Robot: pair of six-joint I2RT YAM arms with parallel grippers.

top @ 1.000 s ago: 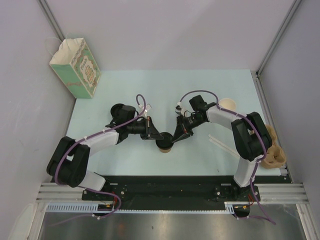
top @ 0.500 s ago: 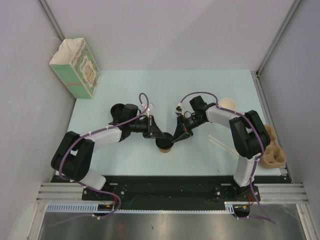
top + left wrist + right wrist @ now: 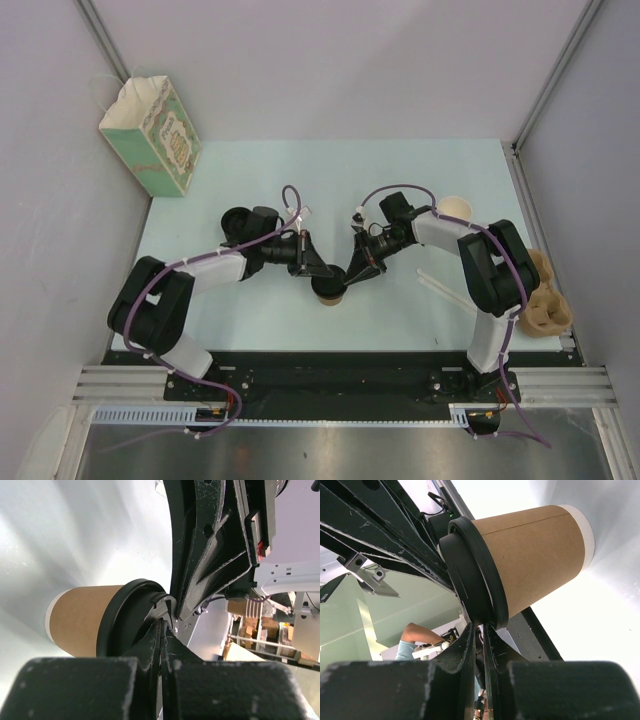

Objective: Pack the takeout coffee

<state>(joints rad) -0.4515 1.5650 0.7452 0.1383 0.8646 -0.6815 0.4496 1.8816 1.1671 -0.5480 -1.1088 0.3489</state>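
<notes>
Left arm (image 3: 200, 275) elbow drawn inward since a second ago; load unmoved.
Top view: takeout coffee (image 3: 329, 291), a small tan kraft paper cup with a round black plastic lid, upright at centre of pale blue table (image 3: 420, 170). Left gripper (image 3: 316, 272) at its 10 o'clock, right gripper (image 3: 352, 277) at 2 o'clock.
Left wrist: left gripper (image 3: 161, 625) fully closed, tips against lid rim of takeout coffee (image 3: 82, 620).
Right wrist: right gripper (image 3: 479, 627) narrow, nipping lid rim of takeout coffee (image 3: 535, 565).
</notes>
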